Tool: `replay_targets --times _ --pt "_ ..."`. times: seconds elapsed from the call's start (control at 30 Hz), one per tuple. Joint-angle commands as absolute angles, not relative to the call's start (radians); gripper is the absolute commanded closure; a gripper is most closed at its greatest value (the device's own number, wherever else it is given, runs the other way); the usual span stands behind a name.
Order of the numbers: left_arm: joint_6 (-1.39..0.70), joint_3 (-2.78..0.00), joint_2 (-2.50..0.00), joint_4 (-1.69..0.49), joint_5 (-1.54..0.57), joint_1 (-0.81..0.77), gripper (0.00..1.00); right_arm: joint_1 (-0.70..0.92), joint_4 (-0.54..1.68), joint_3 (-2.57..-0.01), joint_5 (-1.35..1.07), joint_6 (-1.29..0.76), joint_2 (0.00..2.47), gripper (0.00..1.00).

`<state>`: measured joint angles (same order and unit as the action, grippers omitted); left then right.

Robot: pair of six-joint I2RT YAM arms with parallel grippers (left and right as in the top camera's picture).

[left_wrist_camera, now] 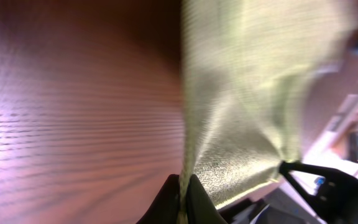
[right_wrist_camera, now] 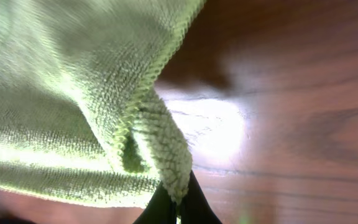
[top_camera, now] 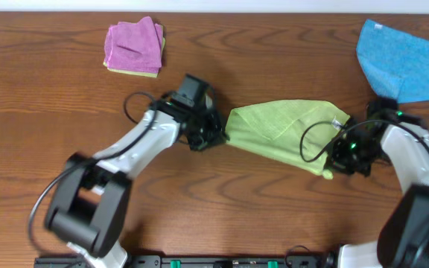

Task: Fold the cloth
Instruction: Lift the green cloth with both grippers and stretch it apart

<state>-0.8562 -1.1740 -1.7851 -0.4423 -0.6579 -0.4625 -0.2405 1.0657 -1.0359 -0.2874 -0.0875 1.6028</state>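
A green cloth [top_camera: 281,126] is stretched between my two grippers over the middle of the wooden table. My left gripper [top_camera: 208,136] is shut on the cloth's left corner; in the left wrist view the cloth edge [left_wrist_camera: 229,93] runs straight out of the closed fingers [left_wrist_camera: 183,200]. My right gripper [top_camera: 342,158] is shut on the cloth's right corner; in the right wrist view a bunched fold of cloth [right_wrist_camera: 73,106] is pinched in the fingertips [right_wrist_camera: 178,202] just above the table.
A blue cloth [top_camera: 404,63] lies at the back right, close to the right arm. A folded pink cloth on a yellow one [top_camera: 134,46] lies at the back left. Cables loop beside both wrists.
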Motion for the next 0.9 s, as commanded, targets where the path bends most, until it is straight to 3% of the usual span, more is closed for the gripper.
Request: replay_targets --times 0.0,0.3,0.5,0.87 --pt "-0.835 -1.229 -1.7 -0.449 -0.644 -0.443 0.94 -0.215 1.084 -1.111 -0.329 -0.094 1.513 0.99" --pt "-0.82 -1.386 -1.648 -0.458 -0.607 -0.423 0.94 -0.118 0.943 -1.296 -0.4 -0.191 1.398 0.98" --pt "-0.716 -1.606 -1.647 -0.591 -0.477 -0.368 0.94 -0.11 0.863 -1.411 -0.396 -0.205 1.398 0.99" --pt "-0.609 -1.718 -1.647 -0.857 -0.309 -0.357 0.94 -0.105 1.015 -1.418 -0.396 -0.213 1.399 0.99"
